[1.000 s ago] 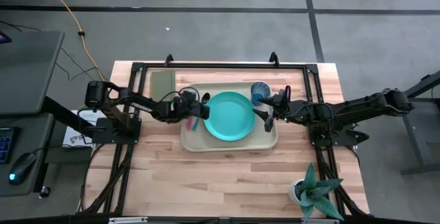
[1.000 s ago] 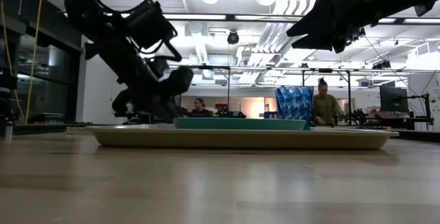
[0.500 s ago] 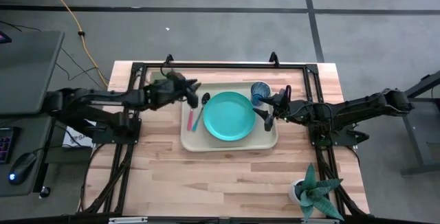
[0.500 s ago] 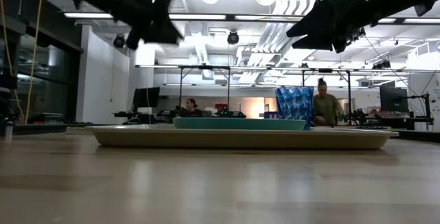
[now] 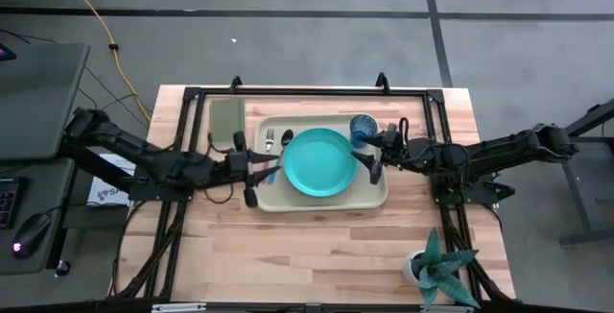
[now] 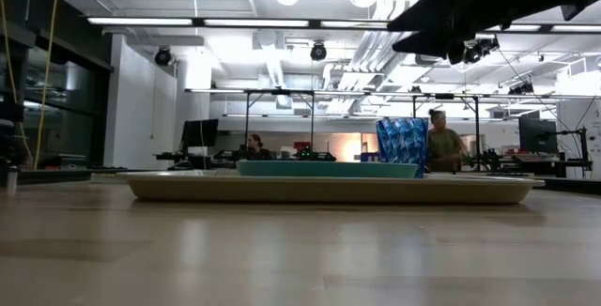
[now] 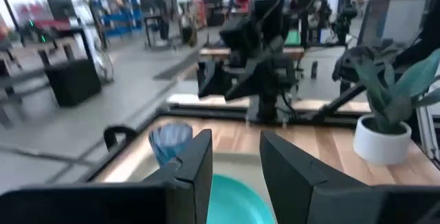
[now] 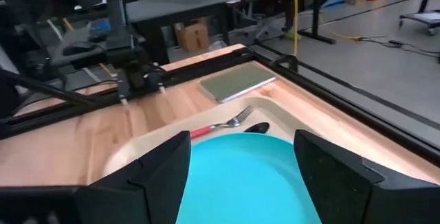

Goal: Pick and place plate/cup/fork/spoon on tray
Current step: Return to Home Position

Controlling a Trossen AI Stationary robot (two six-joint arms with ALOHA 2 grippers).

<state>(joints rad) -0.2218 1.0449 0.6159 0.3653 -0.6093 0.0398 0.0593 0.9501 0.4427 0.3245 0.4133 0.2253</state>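
The beige tray [image 5: 271,201] lies at the table's middle. The teal plate [image 5: 319,161] rests flat on it, and the blue cup [image 5: 363,127] stands upright at its far right corner. The fork [image 8: 220,124], with a red handle, and the spoon [image 8: 258,128] lie side by side on the tray's left part. My left gripper [image 5: 265,170] is open and empty, high above the tray's left edge. My right gripper [image 5: 376,159] is open and empty above the plate's right rim.
A flat olive-green square [image 5: 227,116] lies at the far left of the tray. A potted plant [image 5: 436,267] stands at the near right corner. A dark frame [image 5: 288,92] runs around the work area. People show in the room beyond.
My left gripper has risen from low over the tray's left part, swung toward the far edge, then come back toward the table's near side. It now hangs high over the tray's left edge. The fork and spoon lie on the tray.
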